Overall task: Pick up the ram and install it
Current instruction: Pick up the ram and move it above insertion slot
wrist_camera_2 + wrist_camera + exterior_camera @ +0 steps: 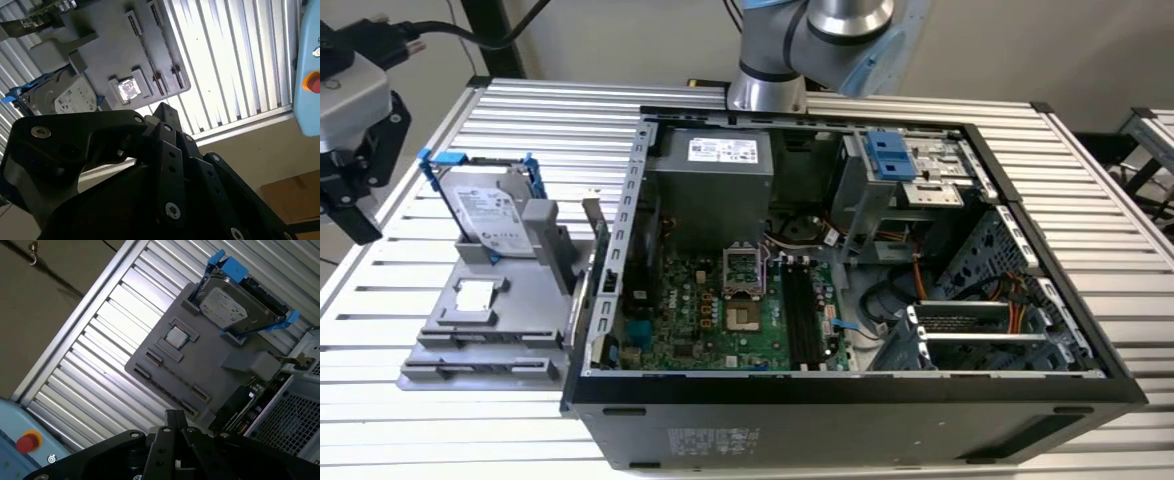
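While fingers (pixel 164 120) sit pressed together with nothing between them, they hang above counter (pixel 454 430) at the exterior view's left edge. Ram (pixel 590 250) stands on edge along grey fixture (pixel 480 340), left of centre in exterior view, in front of 1 hard drive (pixel 487 210) in blue frame and left of open computer case (pixel 854 400), apart from fingers. Black memory slots (pixel 803 315) lie on motherboard (pixel 707 320) inside case.

Open computer case (pixel 854 425) sits on the slatted desk (pixel 440 440), and just beside it, a grey holder (pixel 480 345) props a blue-framed hard drive (pixel 491 212) upright.
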`<state>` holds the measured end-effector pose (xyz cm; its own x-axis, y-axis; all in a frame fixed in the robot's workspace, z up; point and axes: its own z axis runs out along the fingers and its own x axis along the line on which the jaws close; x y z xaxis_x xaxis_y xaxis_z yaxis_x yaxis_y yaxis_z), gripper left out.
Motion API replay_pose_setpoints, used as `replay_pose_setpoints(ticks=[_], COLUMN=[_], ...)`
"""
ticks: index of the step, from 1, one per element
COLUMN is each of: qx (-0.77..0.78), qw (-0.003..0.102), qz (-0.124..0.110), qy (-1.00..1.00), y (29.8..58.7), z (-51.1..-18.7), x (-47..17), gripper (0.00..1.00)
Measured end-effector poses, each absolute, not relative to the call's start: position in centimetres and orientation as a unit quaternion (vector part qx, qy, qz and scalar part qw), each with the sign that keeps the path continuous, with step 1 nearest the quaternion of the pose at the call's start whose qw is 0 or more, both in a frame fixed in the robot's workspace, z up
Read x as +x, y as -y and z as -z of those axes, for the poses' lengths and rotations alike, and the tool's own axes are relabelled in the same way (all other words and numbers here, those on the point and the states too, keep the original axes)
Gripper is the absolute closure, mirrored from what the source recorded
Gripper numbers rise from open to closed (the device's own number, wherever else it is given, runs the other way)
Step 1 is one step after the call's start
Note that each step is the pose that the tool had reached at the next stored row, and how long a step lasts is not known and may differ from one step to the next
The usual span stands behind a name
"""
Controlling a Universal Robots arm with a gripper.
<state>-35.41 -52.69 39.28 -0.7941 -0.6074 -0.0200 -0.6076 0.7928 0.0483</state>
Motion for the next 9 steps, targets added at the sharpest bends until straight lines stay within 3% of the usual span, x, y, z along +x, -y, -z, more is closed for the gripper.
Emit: replay_pose_setpoints(ticks=[9], qx=[-0.398], qw=[0.0], qz=[-0.026], qy=[-0.917], y=[52.69], z=[-39.28], x=[-35.41], gripper=[1.0])
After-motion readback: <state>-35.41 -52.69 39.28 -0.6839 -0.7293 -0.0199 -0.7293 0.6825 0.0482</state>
